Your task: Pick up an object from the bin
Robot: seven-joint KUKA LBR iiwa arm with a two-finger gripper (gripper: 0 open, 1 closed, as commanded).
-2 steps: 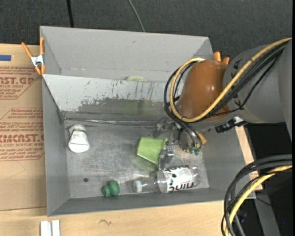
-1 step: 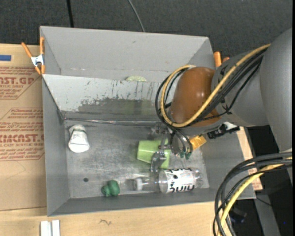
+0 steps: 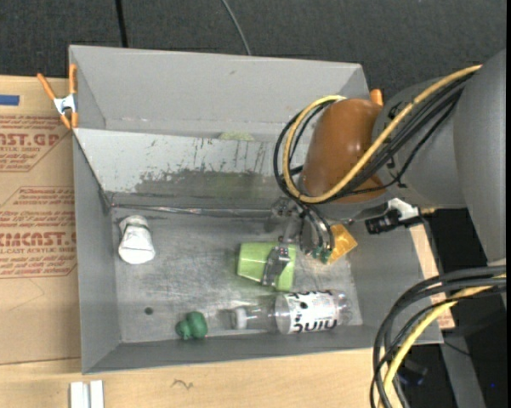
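Observation:
My gripper (image 3: pixel 291 243) hangs below the arm's orange cover, over the right middle of the bin floor. Its lower end sits at the right edge of a light green cup (image 3: pixel 255 263) that lies on its side. A small yellow-orange piece (image 3: pixel 343 242) lies just right of the gripper. A clear plastic bottle (image 3: pixel 304 312) with a black and white label lies on its side directly in front of the cup.
A white bulb-shaped thing (image 3: pixel 136 241) lies at the left of the floor. A small dark green lump (image 3: pixel 191 325) rests near the front wall. The bin's sloped back wall rises behind the gripper.

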